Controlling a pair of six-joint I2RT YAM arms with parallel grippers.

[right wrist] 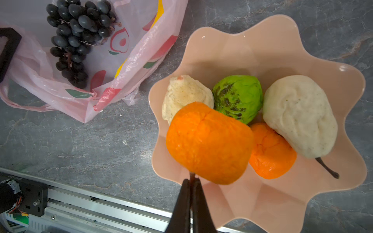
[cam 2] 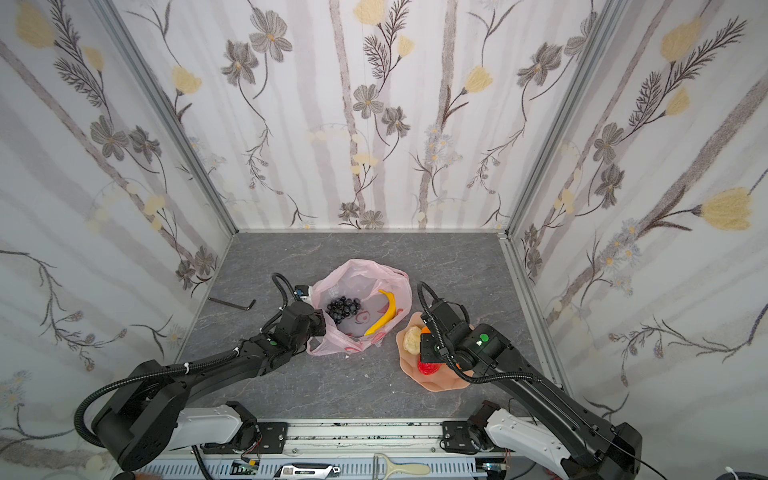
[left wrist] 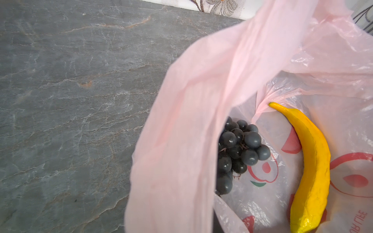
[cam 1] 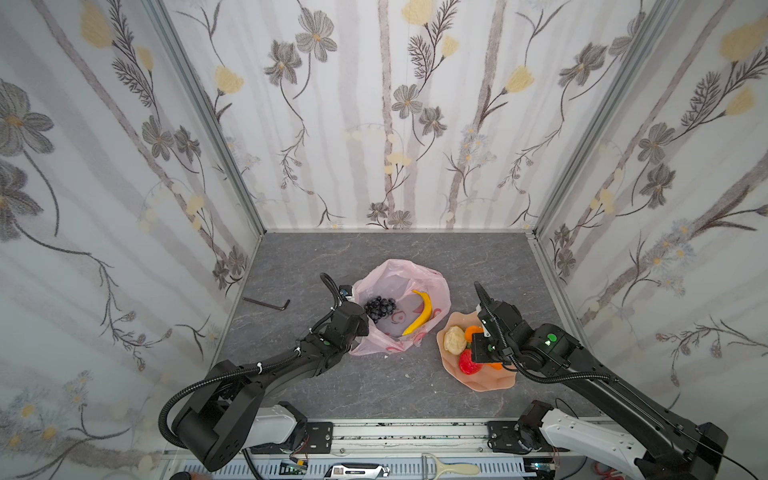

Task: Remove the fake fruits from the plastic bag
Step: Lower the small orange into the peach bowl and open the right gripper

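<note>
The pink plastic bag [cam 1: 399, 270] lies open mid-table in both top views. Inside it are a dark grape bunch [left wrist: 238, 149] and a yellow banana [left wrist: 314, 161]. My left gripper [cam 1: 361, 326] is shut on the bag's left rim; the pink film [left wrist: 181, 161] hides its jaws in the left wrist view. My right gripper [right wrist: 192, 179] is shut on the thin stem of an orange [right wrist: 210, 141], which hangs just over the peach dish [right wrist: 282, 50]. In the dish lie two beige fruits [right wrist: 185, 94] [right wrist: 298, 115], a green one [right wrist: 240, 96], another orange [right wrist: 270, 153] and a red fruit [cam 1: 469, 361].
A black hex key [cam 1: 268, 303] lies on the grey table near the left wall. Floral walls close in the left, back and right sides. The metal rail [cam 1: 415, 436] runs along the front edge, with a peeler [cam 1: 449, 469] and a utility knife [cam 1: 357, 471] below it.
</note>
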